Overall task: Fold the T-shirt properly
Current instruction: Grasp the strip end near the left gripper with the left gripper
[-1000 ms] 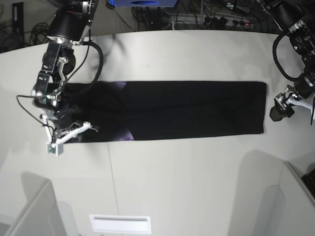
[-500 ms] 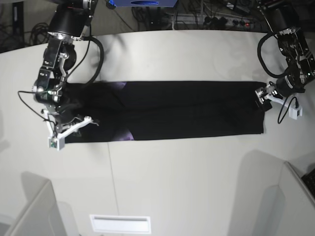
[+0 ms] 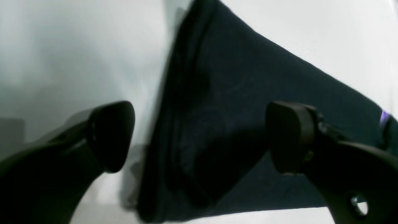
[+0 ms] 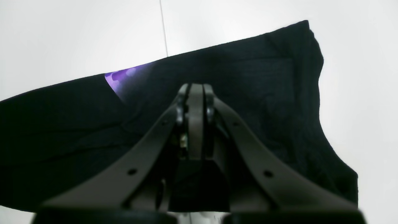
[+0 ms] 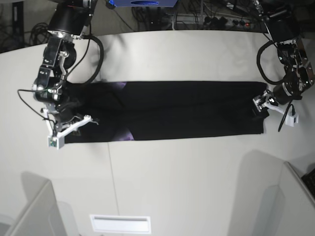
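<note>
- Rt wrist view, nearest: right gripper [image 4: 195, 93] w/ both fingers pressed together, no gap betw. them, tips well above the black cloth; can't tell if any fabric is pinched betw. them.
- Beyond those tips: T-shirt [image 4: 264, 93], black, lying flat on the white table [image 4: 77, 34]; a small purple patch of print [image 4: 119, 77] shows at a fold just left of the fingers.
- Shirt's end curves round on the right of that view, bare table past it.
- Lt wrist view, nearest: left gripper [image 3: 199, 137] w/ jaws wide apart, one dark pad [image 3: 113, 133] over the table side, the other over cloth.
- Betw. them: layered end edge of the T-shirt [image 3: 236, 102], stacked folds visible; nothing gripped. View is blurry, so can't tell if the pads touch the cloth.
- Tiny purple fleck at the far right of that view.
- Base view: T-shirt [image 5: 187, 110] folded into a long narrow black band running left-right across mid table [image 5: 172, 187].
- Right gripper [image 5: 69, 125] sits at the band's left end, near its front corner.
- Left gripper [image 5: 262, 104] at the band's right end edge.
- Farther back: cables and a blue box [image 5: 142, 3] beyond the table's far rim.
</note>
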`<state>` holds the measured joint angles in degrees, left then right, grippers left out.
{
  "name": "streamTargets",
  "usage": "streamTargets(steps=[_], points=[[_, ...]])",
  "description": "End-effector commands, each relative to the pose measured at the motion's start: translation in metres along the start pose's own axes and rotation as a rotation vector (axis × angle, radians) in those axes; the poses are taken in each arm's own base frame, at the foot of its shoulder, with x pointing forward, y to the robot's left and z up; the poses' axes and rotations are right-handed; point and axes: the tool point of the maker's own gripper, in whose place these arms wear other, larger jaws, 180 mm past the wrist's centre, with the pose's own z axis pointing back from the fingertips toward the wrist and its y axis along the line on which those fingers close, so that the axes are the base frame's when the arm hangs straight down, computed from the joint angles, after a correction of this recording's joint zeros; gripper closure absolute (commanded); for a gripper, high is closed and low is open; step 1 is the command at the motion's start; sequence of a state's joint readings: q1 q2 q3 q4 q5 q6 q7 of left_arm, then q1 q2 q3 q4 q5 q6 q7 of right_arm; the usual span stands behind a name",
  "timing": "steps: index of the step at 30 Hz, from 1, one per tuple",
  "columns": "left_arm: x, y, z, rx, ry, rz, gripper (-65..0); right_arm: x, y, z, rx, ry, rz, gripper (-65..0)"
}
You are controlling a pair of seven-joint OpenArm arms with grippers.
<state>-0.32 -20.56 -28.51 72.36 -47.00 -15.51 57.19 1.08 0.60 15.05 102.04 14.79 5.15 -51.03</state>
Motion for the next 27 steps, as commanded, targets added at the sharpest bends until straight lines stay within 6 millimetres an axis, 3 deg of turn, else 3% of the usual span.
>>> streamTargets(steps=[1,7,11,12,27], points=[[-0.016,0.005,-0.001,0.022,0.072,0.005,-60.1,0.02,0.003,0.004,0.01,-0.063,0.007,0.0],[-0.015,0.008,0.0,0.031,0.072,0.006,-32.6,0.02,0.002,0.004,0.009,-0.064,0.006,0.0],[-0.014,0.009,0.0,0.034,0.068,0.005,-2.1,0.02,0.002,0.004,0.009,-0.064,0.006,0.0],[-0.014,0.009,0.0,0.035,0.068,0.004,0.0,0.02,0.002,0.004,0.009,-0.064,0.006,0.0],[0.014,0.034,0.027,0.112,-0.036,-0.083,0.0,0.014,0.022,0.007,0.144,-0.059,-0.086,0.0]])
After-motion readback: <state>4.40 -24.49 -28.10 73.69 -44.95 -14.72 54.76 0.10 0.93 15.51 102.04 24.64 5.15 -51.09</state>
